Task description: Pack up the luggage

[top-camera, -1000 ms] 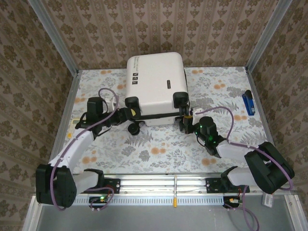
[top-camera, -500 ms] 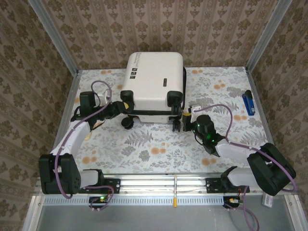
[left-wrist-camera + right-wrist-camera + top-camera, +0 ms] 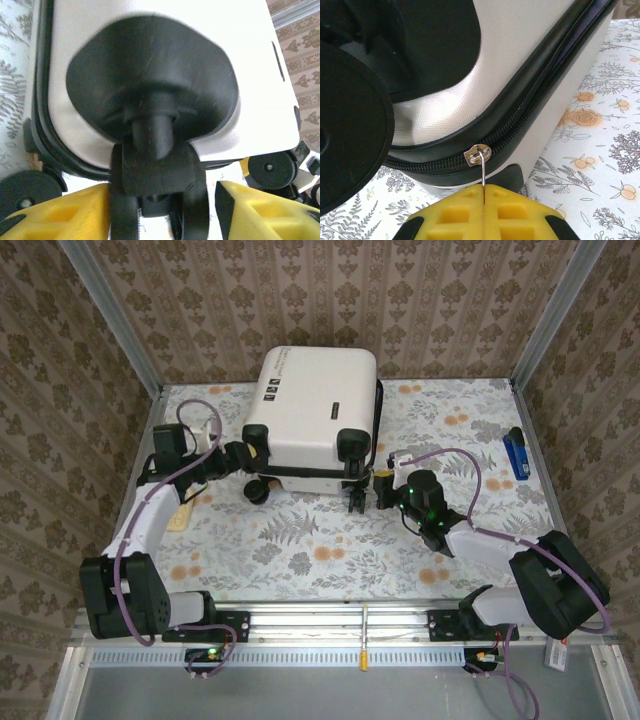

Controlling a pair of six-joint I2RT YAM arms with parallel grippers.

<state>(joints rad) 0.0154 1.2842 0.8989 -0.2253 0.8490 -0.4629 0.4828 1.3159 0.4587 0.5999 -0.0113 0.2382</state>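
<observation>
Floral-print table [image 3: 330, 545], patterned walls on 3 sides. L gripper [image 3: 249, 454] reaches in from the far left to the near-left corner of the luggage [image 3: 318, 400]. Luggage is a cream-white hard shell, shut, lying flat at far-centre of the table, a bit skewed, wheels facing the arms, small black marks on top.

L wrist cam: yellow fingers [image 3: 60, 212] stand apart w/ a black spinner wheel [image 3: 157, 170] btwn them. The wheel hangs from a black domed housing on the shell. One finger sits close against the wheel, touching or not I can't tell. The other shows a clear gap, so jaws are parted, not clamped.

R gripper [image 3: 380, 485] is at the near-right corner, just beside another wheel [image 3: 352, 497]. R wrist cam: its fingers [image 3: 455, 212] are pressed together, pinching the thin metal zip pull [image 3: 483, 172], which hangs from the slider on the black zipper [image 3: 535, 102] along the mid seam.

Far right, near the table edge, a blue item [image 3: 515, 454] lies well apart from the luggage. Can't tell what it is.
</observation>
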